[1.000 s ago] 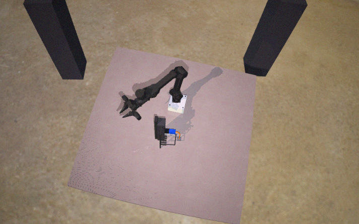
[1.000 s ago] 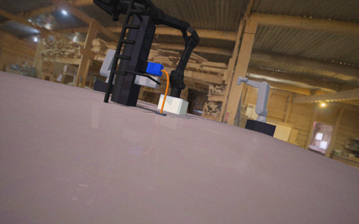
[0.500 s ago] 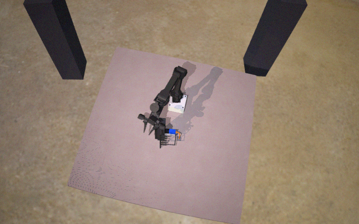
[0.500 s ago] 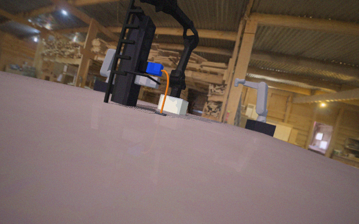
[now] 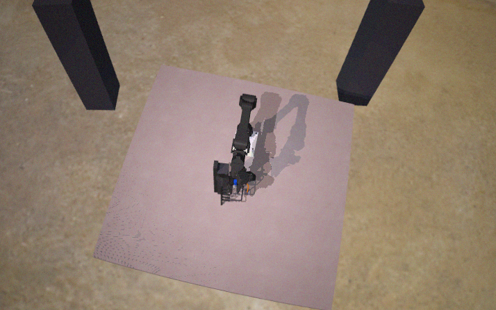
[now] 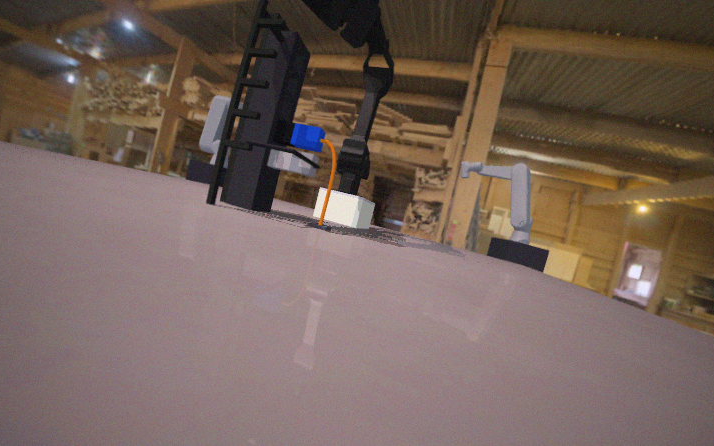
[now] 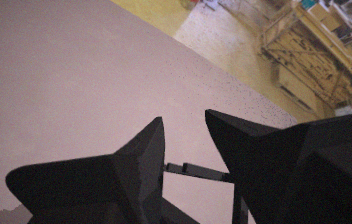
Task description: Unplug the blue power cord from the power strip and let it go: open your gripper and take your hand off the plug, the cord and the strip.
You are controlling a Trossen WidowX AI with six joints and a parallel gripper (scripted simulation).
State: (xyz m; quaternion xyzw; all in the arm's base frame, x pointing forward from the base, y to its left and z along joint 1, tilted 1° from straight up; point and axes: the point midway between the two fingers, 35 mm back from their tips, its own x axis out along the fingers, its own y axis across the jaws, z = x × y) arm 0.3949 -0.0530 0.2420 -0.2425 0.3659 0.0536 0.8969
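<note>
The blue plug sits against the side of the upright black power strip. Its orange cord curves down to the table. My gripper is partly open, with nothing between its fingertips in the wrist view. In the top view my arm reaches over the strip and plug and partly covers them. In the exterior view the hand is high above the plug, its fingers cut off by the top edge. The plug is not visible in the wrist view.
A black rack with several prongs stands beside the strip; a dark bar shows beyond my fingers. Part of a grey robot arm is far behind the strip. My arm's white base stands behind. Two dark pillars stand at the table's far side.
</note>
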